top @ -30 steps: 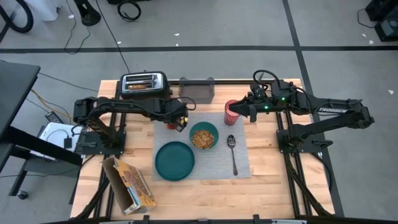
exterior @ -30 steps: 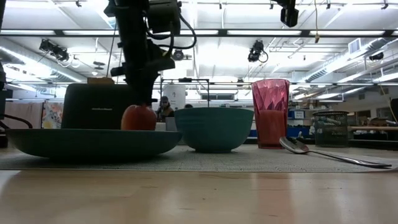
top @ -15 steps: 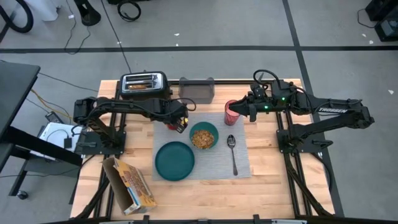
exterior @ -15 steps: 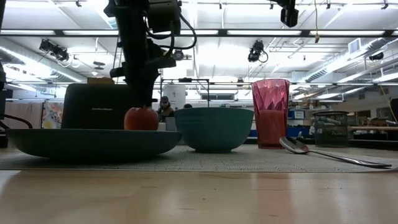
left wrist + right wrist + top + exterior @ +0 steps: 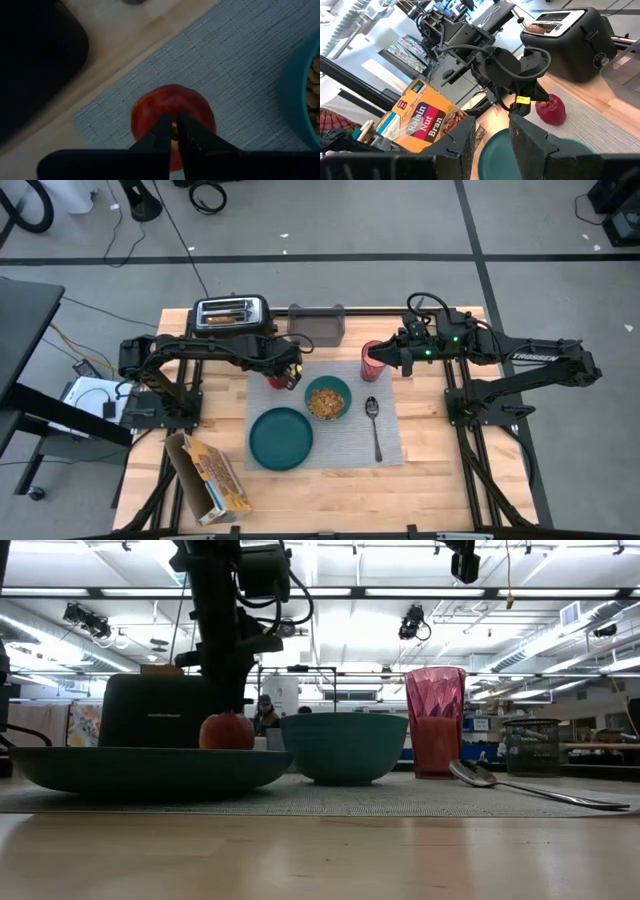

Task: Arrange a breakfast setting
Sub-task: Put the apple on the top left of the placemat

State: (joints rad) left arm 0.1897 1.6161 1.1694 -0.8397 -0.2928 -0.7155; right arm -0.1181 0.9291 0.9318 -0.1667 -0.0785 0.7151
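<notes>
The small red fruit [image 5: 170,110] is at the far left corner of the grey ribbed placemat [image 5: 390,435]; the plate hides its underside in the low view [image 5: 227,730]. My left gripper [image 5: 174,131] is right above it, shut on its top. On the mat stand the teal plate [image 5: 281,438], the teal bowl [image 5: 346,388] with cereal in it, the red cup [image 5: 371,363] and the spoon [image 5: 375,425]. A toast slice [image 5: 225,319] sticks out of the toaster. My right gripper [image 5: 494,135] is open and empty, above the cup. My left gripper pinches a small yellowish piece at the top middle of the fruit [image 5: 174,131] between its two fingertips [image 5: 161,131]. The fingers come from above, pointing down. The fruit hangs upright below them; whether it rests on the mat I cannot tell.
The black two-slot toaster [image 5: 232,311] and a grey tray [image 5: 317,323] stand along the far edge. An opened cereal box [image 5: 212,477] lies at the near left. Bare wood shows to the right of the mat and along the near edge.
My left gripper has stayed still over the mat's far left corner; in the low view the fruit sits slightly lower and nearer the bowl than before.
</notes>
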